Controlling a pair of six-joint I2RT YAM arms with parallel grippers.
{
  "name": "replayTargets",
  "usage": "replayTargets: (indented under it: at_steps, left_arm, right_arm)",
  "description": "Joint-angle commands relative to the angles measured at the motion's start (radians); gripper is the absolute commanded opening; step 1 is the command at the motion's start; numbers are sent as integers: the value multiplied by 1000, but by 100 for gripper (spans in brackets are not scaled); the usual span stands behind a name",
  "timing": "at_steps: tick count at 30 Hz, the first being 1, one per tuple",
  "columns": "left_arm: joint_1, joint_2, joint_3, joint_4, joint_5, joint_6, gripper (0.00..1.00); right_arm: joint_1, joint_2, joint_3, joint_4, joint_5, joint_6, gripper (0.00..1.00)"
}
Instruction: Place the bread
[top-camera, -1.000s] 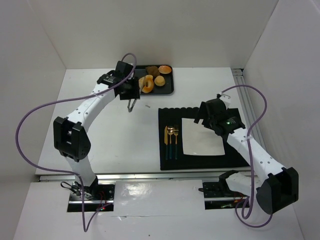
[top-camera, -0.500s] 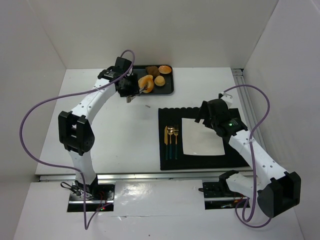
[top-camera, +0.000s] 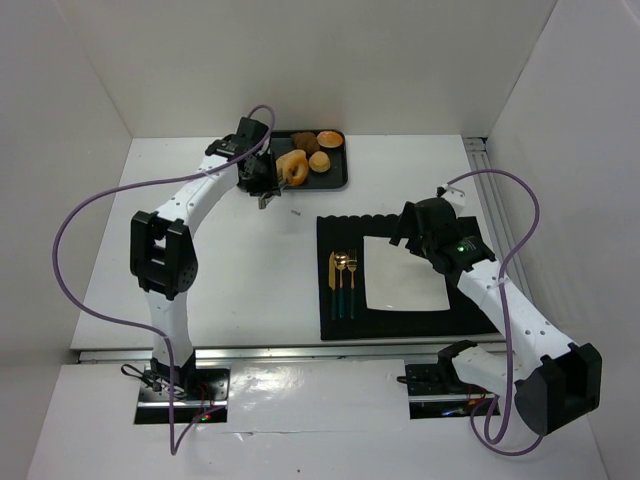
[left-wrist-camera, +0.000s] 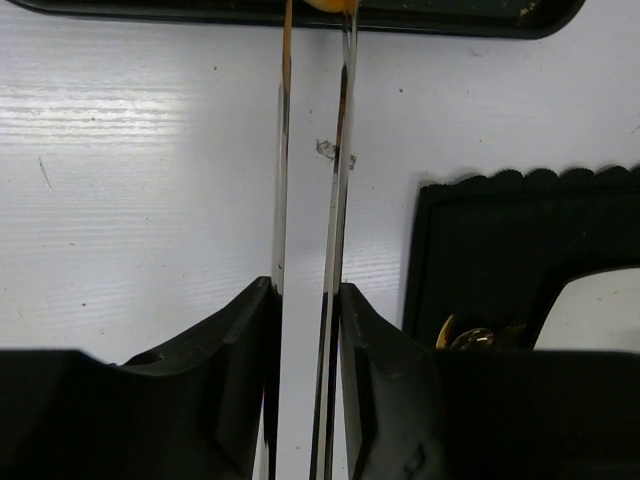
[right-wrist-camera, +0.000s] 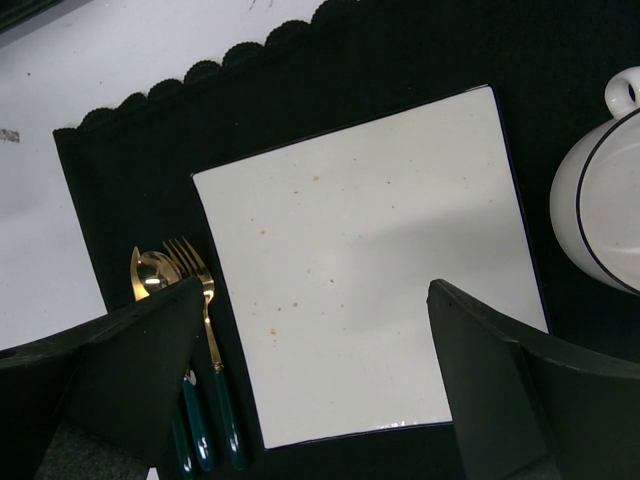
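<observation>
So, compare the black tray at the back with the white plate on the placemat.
Colour: the tray is black, the plate white. Load: the tray holds several bread pieces; the plate holds nothing but a few specks. Support: the tray sits straight on the white table at the far side, the plate on a black placemat nearer the arms. Both lie flat and are four-sided.

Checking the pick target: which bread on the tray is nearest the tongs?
The ring-shaped bread near the middle of the tray's front edge, right by the tongs; the round buns sit farther right.
</observation>
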Motion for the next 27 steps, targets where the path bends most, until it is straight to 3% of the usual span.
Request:
replayTargets:
  at_steps: [1, 4, 8, 12, 16, 27]
  left_arm:
    - [4, -27, 52, 33, 25, -12, 32]
    - [4, -88, 52, 24, 14, -12, 13]
    - [4, -153, 43, 24, 23, -12, 0]
    - [-18, -242, 33, 24, 65, -3, 0]
    - [-108, -302, -55, 54, 106, 20, 0]
    - [-458, -305, -279, 174, 135, 0, 0]
  right_arm:
    - [-6, 0, 22, 3, 21, -7, 100]
    - [-6, 10, 31, 12, 12, -7, 100]
    - [-6, 19, 31, 12, 2, -7, 100]
    - [-6, 7, 40, 3, 12, 2, 100]
    - [-6, -15, 84, -41, 42, 2, 100]
    - [-6, -171, 227, -178, 183, 13, 100]
